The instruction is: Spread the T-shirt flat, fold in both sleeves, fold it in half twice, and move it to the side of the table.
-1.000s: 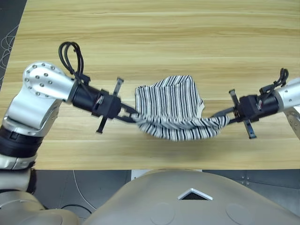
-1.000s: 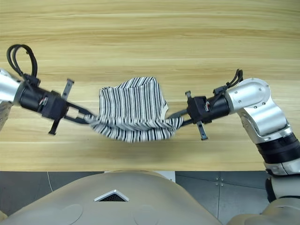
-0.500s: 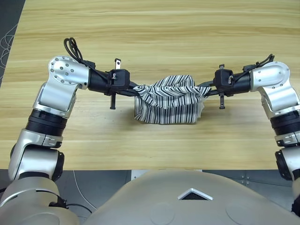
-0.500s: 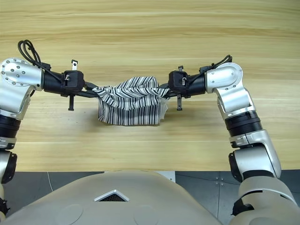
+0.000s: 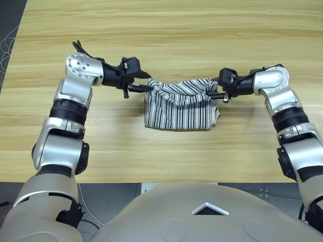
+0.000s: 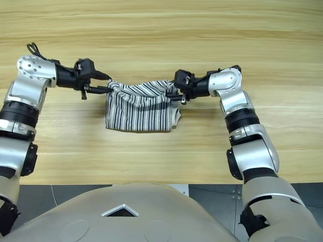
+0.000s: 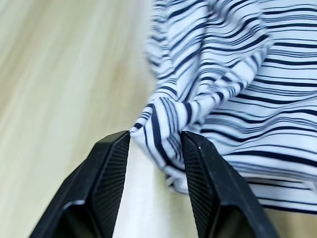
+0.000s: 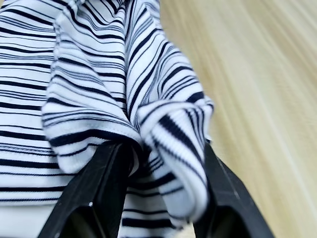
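The striped black-and-white T-shirt (image 5: 178, 107) lies as a folded bundle in the middle of the wooden table (image 5: 176, 30). Its top layer is bunched along the far edge. My left gripper (image 5: 147, 88) is opening at the far left corner of that edge, and the cloth shows between its black fingers (image 7: 111, 163). My right gripper (image 5: 212, 92) is opening at the far right corner, with a thick wad of shirt (image 8: 148, 114) between its fingers (image 8: 106, 173). Both grippers sit low over the table, pointing inward at each other.
Bare wood stretches far beyond the shirt and to both sides. The table's near edge (image 5: 151, 180) runs just in front of me. Its left edge (image 5: 19, 35) borders dark floor with loose cables (image 5: 6, 43).
Both arms carried the shirt's held edge from the near side over to the far side. This doubled the cloth over itself, and the edge came lower toward the table.
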Robot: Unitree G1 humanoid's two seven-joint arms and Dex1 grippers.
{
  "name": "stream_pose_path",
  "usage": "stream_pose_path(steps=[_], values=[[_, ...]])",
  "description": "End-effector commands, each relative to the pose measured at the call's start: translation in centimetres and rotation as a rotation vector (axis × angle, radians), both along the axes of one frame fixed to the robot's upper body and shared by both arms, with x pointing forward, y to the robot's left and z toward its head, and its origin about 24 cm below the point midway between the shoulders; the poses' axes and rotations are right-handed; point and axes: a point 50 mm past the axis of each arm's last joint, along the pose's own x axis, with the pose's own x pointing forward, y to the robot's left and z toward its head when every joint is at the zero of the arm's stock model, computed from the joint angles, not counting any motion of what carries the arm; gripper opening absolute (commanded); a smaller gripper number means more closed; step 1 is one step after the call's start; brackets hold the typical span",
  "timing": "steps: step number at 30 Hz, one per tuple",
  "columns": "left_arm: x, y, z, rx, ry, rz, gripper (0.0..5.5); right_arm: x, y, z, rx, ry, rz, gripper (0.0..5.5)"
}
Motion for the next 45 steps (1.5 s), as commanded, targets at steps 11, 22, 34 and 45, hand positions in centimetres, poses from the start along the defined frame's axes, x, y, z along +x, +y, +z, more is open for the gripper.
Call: stream_pose_path(steps=[11, 22, 34, 45], values=[[1.7, 1.7, 1.0, 0.032, -0.093, 0.077, 1.89, 2.3, 0.3, -0.7, 0.175, 0.314, -0.338, 1.71], [2.3, 1.4, 2.9, -0.048, -0.141, 0.056, 1.89, 2.9, -0.5, 1.8, 0.478, 0.841, -0.564, 1.71], [2.6, 2.2, 3.9, -0.101, -0.196, 0.118, 1.89, 3.5, -1.5, 2.4, 0.3, 0.173, -0.605, 1.71], [5.4, 8.3, 5.3, 0.005, -0.353, 0.933, 1.89, -3.9, 4.9, 2.6, 0.46, 0.061, 0.025, 1.71]])
